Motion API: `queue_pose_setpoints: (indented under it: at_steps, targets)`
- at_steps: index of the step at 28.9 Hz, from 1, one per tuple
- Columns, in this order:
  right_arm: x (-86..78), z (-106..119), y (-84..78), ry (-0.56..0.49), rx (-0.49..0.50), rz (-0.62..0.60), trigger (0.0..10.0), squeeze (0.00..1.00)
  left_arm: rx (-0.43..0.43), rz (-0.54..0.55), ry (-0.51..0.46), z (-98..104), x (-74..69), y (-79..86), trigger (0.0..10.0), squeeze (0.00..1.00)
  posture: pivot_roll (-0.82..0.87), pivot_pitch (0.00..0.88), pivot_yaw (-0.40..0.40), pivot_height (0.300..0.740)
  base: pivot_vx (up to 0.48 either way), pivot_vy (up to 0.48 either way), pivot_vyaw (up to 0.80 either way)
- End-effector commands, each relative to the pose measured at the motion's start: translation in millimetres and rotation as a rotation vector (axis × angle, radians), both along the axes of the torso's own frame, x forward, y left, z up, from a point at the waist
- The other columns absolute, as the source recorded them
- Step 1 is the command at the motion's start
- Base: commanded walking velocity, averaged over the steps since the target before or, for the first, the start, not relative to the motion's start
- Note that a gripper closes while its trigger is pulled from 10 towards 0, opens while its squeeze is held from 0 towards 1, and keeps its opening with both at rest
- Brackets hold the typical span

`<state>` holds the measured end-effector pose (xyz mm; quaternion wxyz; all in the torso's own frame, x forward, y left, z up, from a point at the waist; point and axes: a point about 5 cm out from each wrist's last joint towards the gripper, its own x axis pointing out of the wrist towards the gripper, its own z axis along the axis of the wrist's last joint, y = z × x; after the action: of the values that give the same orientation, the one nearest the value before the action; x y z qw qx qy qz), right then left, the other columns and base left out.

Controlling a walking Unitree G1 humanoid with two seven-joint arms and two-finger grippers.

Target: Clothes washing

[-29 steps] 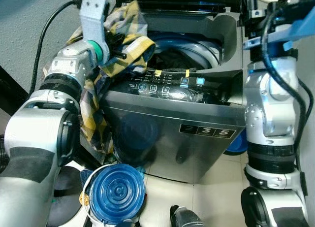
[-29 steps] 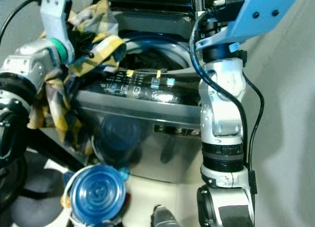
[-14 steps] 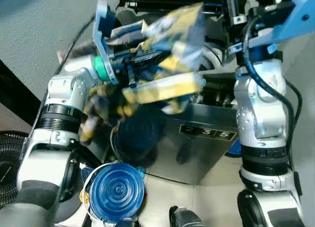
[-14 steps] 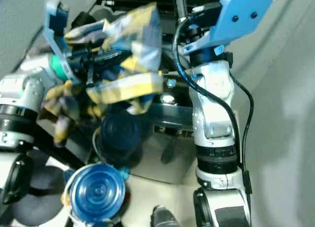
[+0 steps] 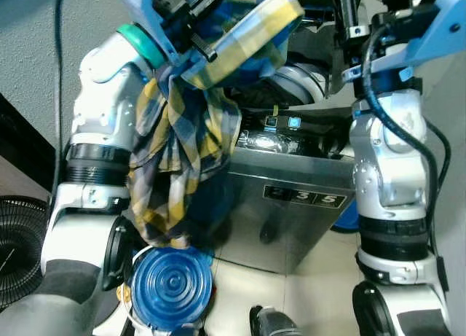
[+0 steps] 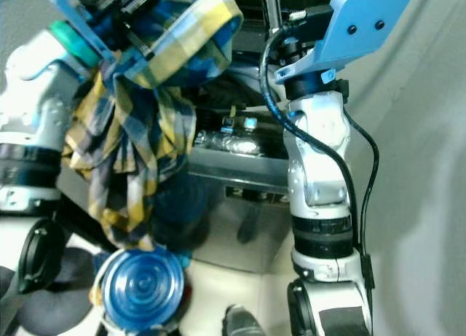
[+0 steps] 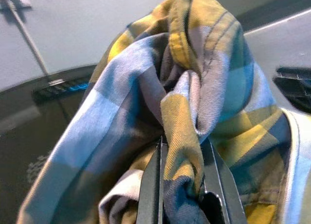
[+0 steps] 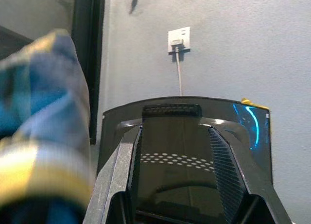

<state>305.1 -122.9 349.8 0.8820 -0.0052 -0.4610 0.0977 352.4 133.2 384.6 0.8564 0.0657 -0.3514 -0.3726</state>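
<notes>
A yellow and blue plaid shirt hangs from my left gripper, which is shut on a fold of the cloth. The gripper is raised high over the near left corner of the silver top-loading washing machine. The shirt's top bunches over the drum opening, and its tail trails down in front of the machine's left side. My right arm stands upright at the machine's right side, its wrist up by the open lid. Part of the shirt shows blurred beside that lid.
A round blue-lidded container sits on the floor at the washer's near left foot, right under the shirt's tail. A black fan stands at far left. The lit control panel runs along the washer's front rim. A wall socket with a cable is behind the lid.
My left arm has swung the shirt up from the washer's left rim and lifted it high. The cloth now hangs long and straight down. The right arm has barely moved.
</notes>
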Motion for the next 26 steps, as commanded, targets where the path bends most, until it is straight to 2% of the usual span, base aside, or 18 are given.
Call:
queue_pose_setpoints:
  at_steps: [1, 2, 3, 5, 6, 8, 9, 15, 16, 17, 19, 21, 23, 25, 26]
  targets:
    - [-3.0, -0.5, 2.0, -0.008, -0.001, 0.011, 10.0, 0.00, -0.034, 0.093, -0.019, 4.9, 7.4, 21.0, 10.0, 0.00, 0.02, 0.080, 0.098, 0.740, 0.000, 0.000, 0.00]
    - [-3.0, -0.3, 2.6, -0.010, -0.001, 0.013, 10.0, 0.00, -0.025, 0.156, -0.016, 3.3, 14.7, 28.7, 10.0, 0.00, 0.02, 0.080, 0.098, 0.740, 0.000, 0.000, 0.00]
    - [-3.0, -0.3, 2.6, -0.010, -0.001, 0.013, 10.0, 0.00, -0.025, 0.156, -0.016, 3.3, 14.7, 28.7, 10.0, 0.00, 0.02, 0.080, 0.098, 0.740, 0.000, 0.000, 0.00]
    - [-3.7, 1.2, 1.8, -0.017, 0.000, 0.009, 10.0, 0.00, 0.041, 0.476, -0.076, 6.6, 30.4, 54.2, 10.0, 0.00, 0.01, 0.086, 0.099, 0.740, 0.000, 0.000, 0.00]
    - [-3.7, 1.2, 1.8, -0.017, 0.000, 0.009, 10.0, 0.00, 0.041, 0.476, -0.076, 6.6, 30.4, 54.2, 10.0, 0.00, 0.01, 0.086, 0.099, 0.740, 0.000, 0.000, 0.00]
    - [-4.7, 2.0, -0.1, -0.019, -0.002, 0.001, 10.0, 0.00, 0.117, 0.664, -0.145, 13.5, 34.1, 66.4, 10.0, 0.00, 0.00, 0.095, 0.100, 0.740, 0.000, 0.000, 0.00]
    - [-5.5, 1.7, -1.2, -0.018, -0.006, -0.002, 10.0, 0.00, 0.155, 0.701, -0.154, 19.8, 35.9, 65.0, 10.0, 0.00, -0.01, 0.104, 0.104, 0.740, 0.000, 0.000, 0.00]
    - [-7.2, 0.9, -2.8, -0.016, -0.009, -0.013, 10.0, 0.00, 0.194, 0.716, -0.147, 37.3, 38.7, 53.0, 10.0, 0.00, -0.02, 0.113, 0.120, 0.740, 0.000, 0.000, 0.00]
    - [-9.3, 0.6, -3.8, -0.017, -0.002, -0.026, 10.0, 0.00, 0.210, 0.722, -0.168, 52.4, 39.8, 34.5, 10.0, 0.00, -0.03, 0.124, 0.141, 0.740, 0.000, 0.000, 0.00]
    - [-10.6, 0.1, -4.4, -0.017, 0.000, -0.031, 10.0, 0.00, 0.249, 0.721, -0.192, 55.7, 40.4, 22.3, 10.0, 0.00, -0.04, 0.129, 0.146, 0.740, 0.000, 0.000, 0.00]
    - [-12.2, -0.6, -5.3, -0.016, 0.001, -0.038, 10.0, 0.00, 0.298, 0.728, -0.231, 57.3, 41.0, 10.2, 10.0, 0.00, -0.05, 0.132, 0.148, 0.740, 0.000, 0.000, 0.00]
    - [-13.3, -1.3, -6.4, -0.013, -0.001, -0.044, 10.0, 0.00, 0.308, 0.677, -0.231, 53.5, 42.1, -4.9, 10.0, 0.00, -0.05, 0.137, 0.150, 0.740, 0.000, 0.000, 0.00]
    - [-14.9, -2.0, -8.8, -0.009, -0.003, -0.056, 10.0, 0.00, 0.358, 0.553, -0.123, 27.8, 49.9, -23.3, 10.0, 0.00, -0.06, 0.147, 0.155, 0.740, 0.000, 0.000, 0.00]
    - [-15.7, -2.1, -10.1, -0.007, -0.003, -0.063, 10.0, 0.00, 0.413, 0.430, 0.074, -7.8, 59.2, -29.5, 10.0, 0.00, -0.07, 0.157, 0.156, 0.740, 0.000, 0.000, 0.00]
    - [-16.0, -2.3, -10.4, -0.005, -0.003, -0.064, 10.0, 0.00, 0.400, 0.405, 0.213, -28.2, 64.8, -26.1, 10.0, 0.00, -0.07, 0.159, 0.156, 0.740, 0.000, 0.000, 0.00]
